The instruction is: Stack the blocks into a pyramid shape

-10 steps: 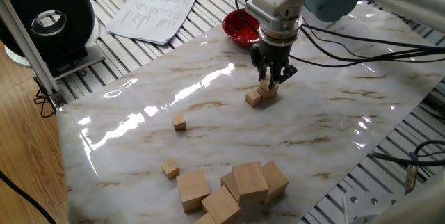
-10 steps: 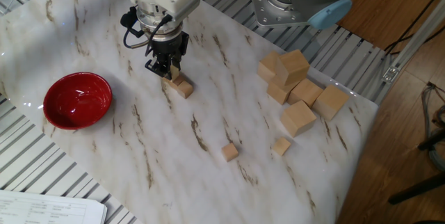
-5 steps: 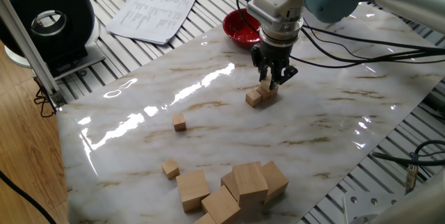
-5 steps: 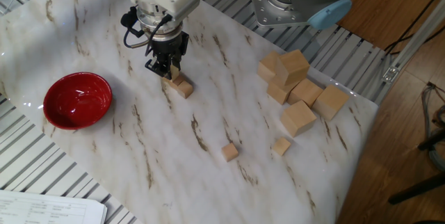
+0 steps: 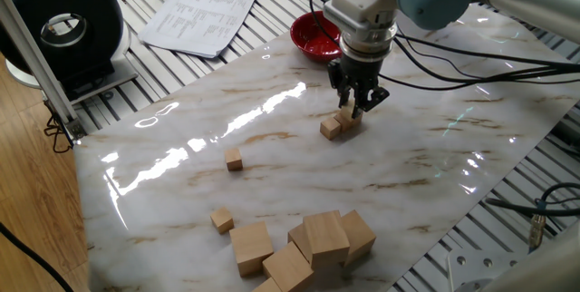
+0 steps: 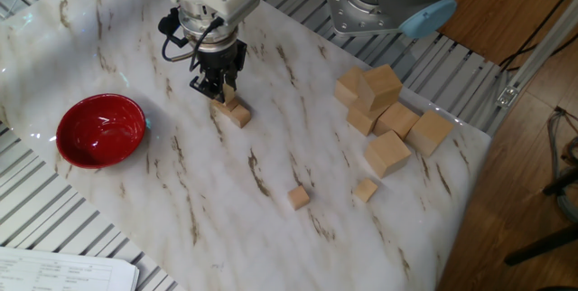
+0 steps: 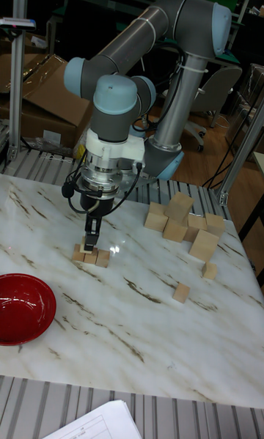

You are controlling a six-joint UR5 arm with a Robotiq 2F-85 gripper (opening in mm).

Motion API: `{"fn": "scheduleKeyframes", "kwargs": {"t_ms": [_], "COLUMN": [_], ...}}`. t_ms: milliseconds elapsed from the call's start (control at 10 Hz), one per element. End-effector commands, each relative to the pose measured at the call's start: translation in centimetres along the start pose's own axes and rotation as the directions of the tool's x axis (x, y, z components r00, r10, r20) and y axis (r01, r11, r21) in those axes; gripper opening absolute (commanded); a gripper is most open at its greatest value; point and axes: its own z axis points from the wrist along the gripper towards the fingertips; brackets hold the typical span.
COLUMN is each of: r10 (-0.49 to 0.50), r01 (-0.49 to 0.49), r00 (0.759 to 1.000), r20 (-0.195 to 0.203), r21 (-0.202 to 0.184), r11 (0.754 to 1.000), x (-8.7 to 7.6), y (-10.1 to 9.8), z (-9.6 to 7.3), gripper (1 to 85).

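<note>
A short row of small tan blocks [image 7: 89, 256] lies on the marble table, also seen as blocks [image 5: 332, 128] and blocks [image 6: 238, 115]. My gripper [image 7: 87, 247] stands upright directly over the row's left part, shut on one more small block, which is held just above or touching the row. The same gripper [image 5: 351, 109] [image 6: 220, 94] hides part of the row. Two loose small blocks rest apart: one block [image 5: 235, 159] [image 6: 298, 198] [image 7: 181, 292] mid-table, another block [image 5: 222, 219] [image 6: 365, 190] [image 7: 210, 270] near the large cubes.
A pile of much larger wooden cubes [image 5: 308, 242] [image 6: 384, 110] [image 7: 180, 223] sits at one table end. A red bowl [image 5: 314, 36] [image 6: 100, 129] [image 7: 20, 307] stands at the other end, close to the gripper. Papers [image 5: 201, 13] lie off the marble.
Hardly anything differs. The gripper stays over the row with the small block in it, shifting at most a few pixels.
</note>
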Motion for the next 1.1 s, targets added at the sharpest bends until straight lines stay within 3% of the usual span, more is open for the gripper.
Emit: {"fn": "scheduleKeyframes", "kwargs": {"t_ms": [0, 1000], "r10": [0.019, 0.04], "r01": [-0.019, -0.041], "r00": [1.0, 0.999], "r20": [0.021, 0.029], "r21": [0.001, 0.014], "r11": [1.0, 0.999], "x": [-0.44, -0.26], "y": [0.07, -0.49], "z": [-0.1, -0.27], "gripper": [1.0, 1.0]}}
